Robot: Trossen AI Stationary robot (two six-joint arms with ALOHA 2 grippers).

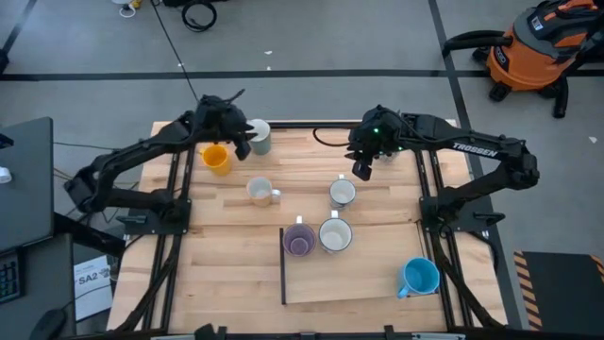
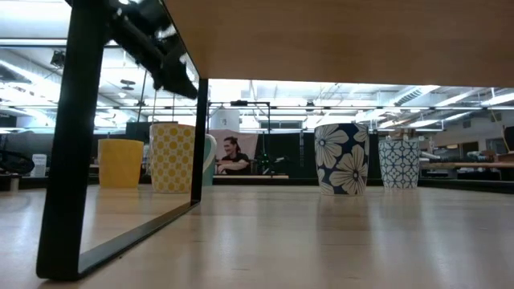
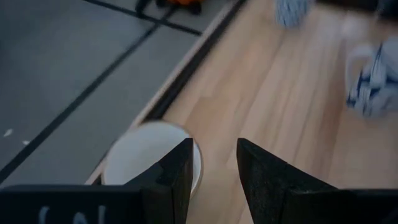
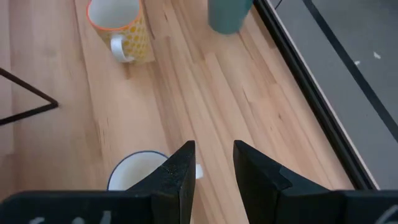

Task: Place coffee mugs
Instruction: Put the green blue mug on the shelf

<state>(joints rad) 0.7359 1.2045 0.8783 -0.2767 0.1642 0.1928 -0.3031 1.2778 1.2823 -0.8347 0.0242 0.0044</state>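
Several coffee mugs stand upright on the wooden table (image 1: 226, 264). A pale green mug (image 1: 259, 135) is at the far edge, a yellow one (image 1: 216, 158) and a yellow-patterned one (image 1: 260, 191) nearer. A blue-flowered mug (image 1: 342, 192) stands mid-table and a blue mug (image 1: 419, 277) at the near right. A purple mug (image 1: 300, 239) and a white mug (image 1: 334, 234) stand on a raised board. My left gripper (image 1: 243, 142) hovers open beside the pale green mug's rim (image 3: 143, 158); whether it touches is unclear. My right gripper (image 1: 362, 168) hangs open above the flowered mug (image 4: 137, 171), nothing between its fingers.
The raised wooden board (image 1: 368, 274) rests on a black frame (image 2: 72, 144) at the near middle. A blue-patterned mug (image 2: 399, 163) stands right of the flowered one. Beyond the table are an orange vacuum (image 1: 538, 47) and a seated person (image 2: 233, 156). Bare wood lies near left.
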